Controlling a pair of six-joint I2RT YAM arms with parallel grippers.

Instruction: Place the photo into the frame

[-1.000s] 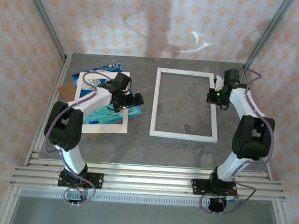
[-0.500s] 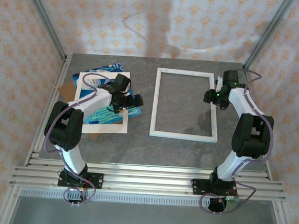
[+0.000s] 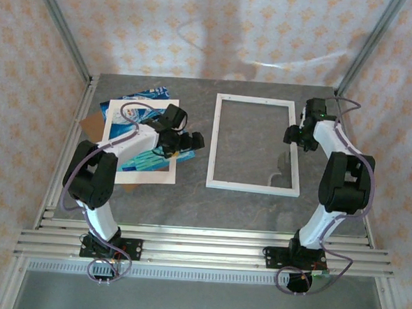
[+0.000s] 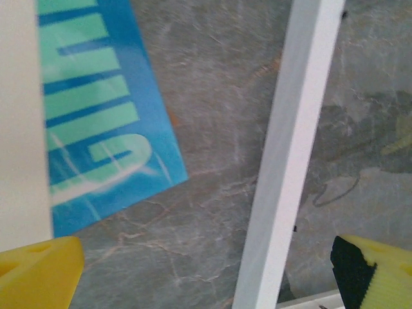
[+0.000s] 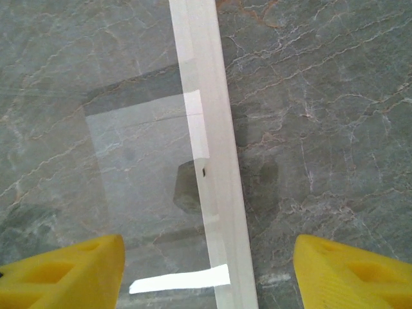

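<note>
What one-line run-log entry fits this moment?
left gripper: open, between photo and frame | right gripper: open, over frame right rail | photo: partly under mat, outside frame | task: not done

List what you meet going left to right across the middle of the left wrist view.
Cream mat → photo → bare grey table → white rail of the frame.

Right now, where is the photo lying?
Top view: the photo lies on the table's left half, under the cream mat, left of the white frame.
</note>
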